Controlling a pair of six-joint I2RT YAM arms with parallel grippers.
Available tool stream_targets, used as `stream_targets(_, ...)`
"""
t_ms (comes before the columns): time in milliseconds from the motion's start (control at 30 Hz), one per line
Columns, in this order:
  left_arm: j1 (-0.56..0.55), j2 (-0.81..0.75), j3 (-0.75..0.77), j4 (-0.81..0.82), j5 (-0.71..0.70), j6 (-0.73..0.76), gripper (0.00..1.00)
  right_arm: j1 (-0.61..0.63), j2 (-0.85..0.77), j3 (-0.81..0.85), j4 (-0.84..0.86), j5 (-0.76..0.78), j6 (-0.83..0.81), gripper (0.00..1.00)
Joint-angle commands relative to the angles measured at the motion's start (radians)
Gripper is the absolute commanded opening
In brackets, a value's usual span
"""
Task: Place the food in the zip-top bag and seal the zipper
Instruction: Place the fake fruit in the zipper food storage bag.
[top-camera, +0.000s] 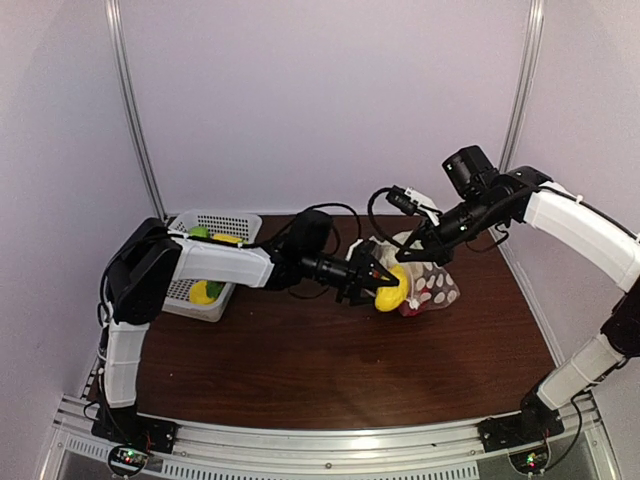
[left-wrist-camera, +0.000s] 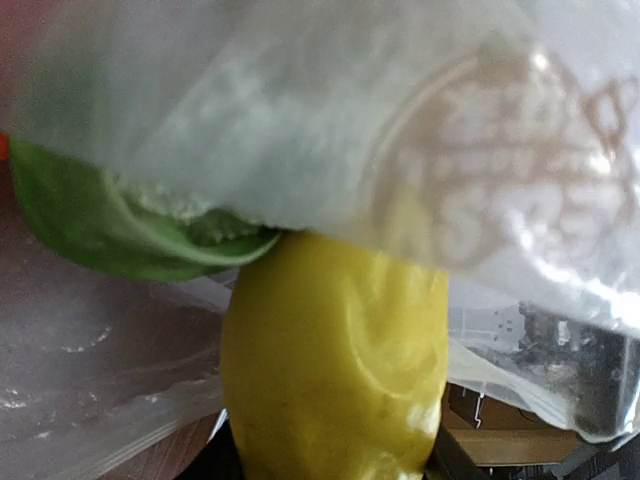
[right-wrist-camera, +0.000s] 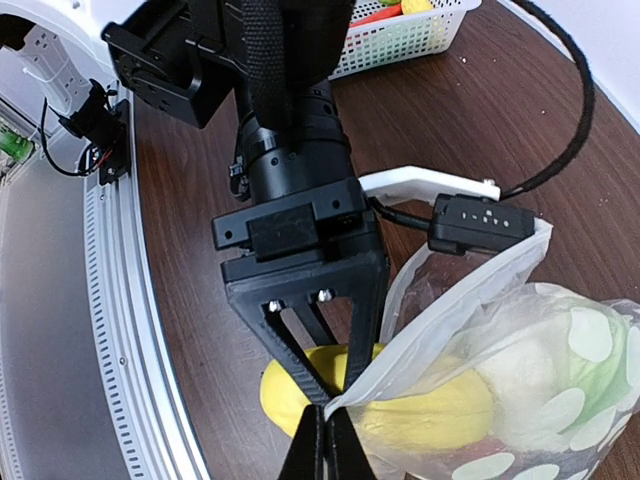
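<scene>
we are clamping the hard, slick yellow fruit (top-camera: 394, 292) endwise in our left gripper (top-camera: 376, 287) and pinching the limp bag (top-camera: 438, 287) by its rim with our closed right gripper (right-wrist-camera: 322, 428).

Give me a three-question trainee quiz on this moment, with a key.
1. True or false: the left tool holds a yellow toy fruit.
2. What is the right tool pinching?
3. Fill in: more food sits in the white ____ beside the left arm.
Key: 1 true; 2 the mouth edge of the zip-top bag; 3 basket.
</scene>
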Motion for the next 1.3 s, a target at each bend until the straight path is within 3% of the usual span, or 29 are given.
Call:
stream_targets(0,0.044,-0.064,-0.198,0.424,-0.223,-0.34,0.29,0.02,-0.06,0.043,0.038,-0.061,0.036,0.0)
stream_targets(167,0.031,-0.094,-0.256,0.436,-0.322,-0.341,0.25,0.018,-0.058,0.017,0.074,0.008,0.065,0.0)
stream_targets(300,0.007,-0.148,-0.224,0.338,-0.285,-0.239,0.25,-0.006,-0.059,-0.007,0.123,0.079,0.106,0.0)
stream_targets(467,-0.009,-0.223,-0.248,0.26,-0.269,-0.159,0.24,-0.027,-0.055,-0.018,0.156,0.054,0.121,0.0)
stream_targets(733,-0.008,-0.076,0.012,0.036,-0.103,0.011,0.22,-0.026,-0.056,0.011,0.113,-0.085,0.111,0.0)
stream_targets(867,-0.017,-0.043,0.1,-0.176,-0.115,0.16,0.22,-0.025,-0.076,0.014,0.11,-0.008,0.102,0.0)
stream_targets(967,-0.023,-0.012,0.197,-0.385,-0.16,0.28,0.22,-0.024,-0.075,0.01,0.084,-0.031,0.071,0.0)
stream_targets(1067,-0.055,0.038,0.362,-0.606,-0.214,0.453,0.29,-0.024,-0.071,-0.002,0.101,-0.067,0.08,0.0)
stream_targets(1267,-0.103,0.081,0.45,-0.552,-0.311,0.551,0.38,-0.026,-0.048,0.031,0.078,-0.237,0.08,0.0)
